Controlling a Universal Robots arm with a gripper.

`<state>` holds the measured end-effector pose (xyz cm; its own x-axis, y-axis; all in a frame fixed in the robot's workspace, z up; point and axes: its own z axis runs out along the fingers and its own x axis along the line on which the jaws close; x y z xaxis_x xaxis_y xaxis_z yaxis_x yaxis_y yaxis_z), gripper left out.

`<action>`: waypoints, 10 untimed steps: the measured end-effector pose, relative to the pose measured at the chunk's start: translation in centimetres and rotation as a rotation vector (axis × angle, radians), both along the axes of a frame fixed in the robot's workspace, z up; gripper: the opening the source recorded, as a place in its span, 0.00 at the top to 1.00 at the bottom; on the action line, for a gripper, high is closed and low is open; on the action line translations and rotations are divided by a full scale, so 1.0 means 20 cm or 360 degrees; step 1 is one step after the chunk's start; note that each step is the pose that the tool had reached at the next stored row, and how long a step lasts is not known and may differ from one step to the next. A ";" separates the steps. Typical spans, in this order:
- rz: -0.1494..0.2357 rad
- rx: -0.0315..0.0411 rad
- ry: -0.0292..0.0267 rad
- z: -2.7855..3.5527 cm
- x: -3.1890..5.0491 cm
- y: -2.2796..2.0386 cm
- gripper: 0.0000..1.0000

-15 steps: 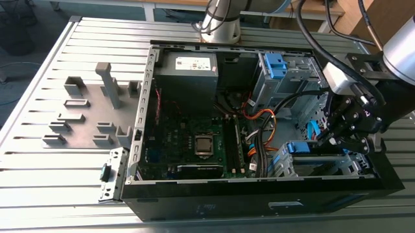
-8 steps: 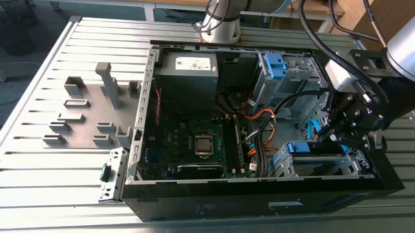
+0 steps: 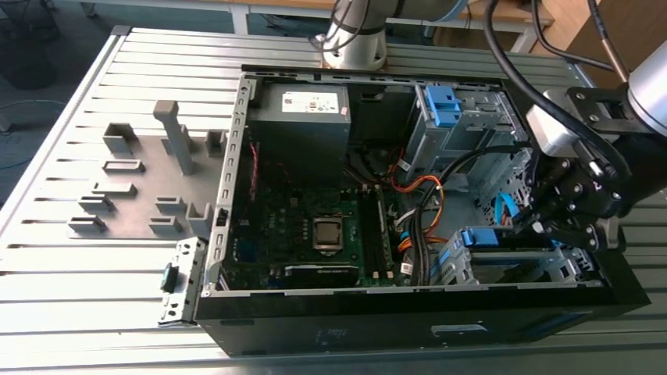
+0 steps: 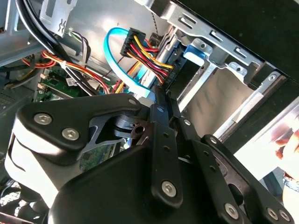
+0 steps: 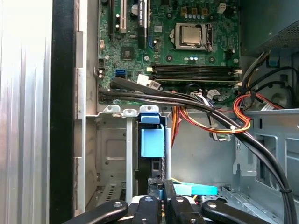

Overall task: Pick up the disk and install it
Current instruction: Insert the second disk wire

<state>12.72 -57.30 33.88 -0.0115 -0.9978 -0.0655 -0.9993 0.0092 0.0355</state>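
The flat disk in its bright blue plastic frame stands edgewise in the grey metal drive cage at a corner of the open black computer case. The black gripper sits at its end, fingers drawn together (gripping anything? I can't tell).

Pincer beside bay-mounted disk

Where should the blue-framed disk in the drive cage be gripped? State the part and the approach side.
Probably the exposed blue frame end of the disk. It stands on edge in the drive cage, whose walls cover its flat faces, so come in through the cage's open side, where the end effector is, pinching across the thin edge.
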 end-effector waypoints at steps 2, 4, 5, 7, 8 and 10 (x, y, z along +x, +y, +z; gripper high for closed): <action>0.0000 0.0003 0.00010 -0.002 0.005 -0.004 0.84; 0.0000 0.0007 0.00025 -0.003 0.010 -0.004 0.84; 0.0000 0.0008 0.00031 -0.004 0.012 -0.004 0.84; 0.0000 0.0011 0.00039 -0.006 0.013 -0.004 0.84; 0.0000 0.0012 0.00042 -0.007 0.014 -0.004 0.84; 0.0000 0.0014 0.00046 -0.009 0.015 -0.005 0.84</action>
<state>13.01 -57.39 33.69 -0.0117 -0.9972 -0.0740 -0.9992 0.0089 0.0385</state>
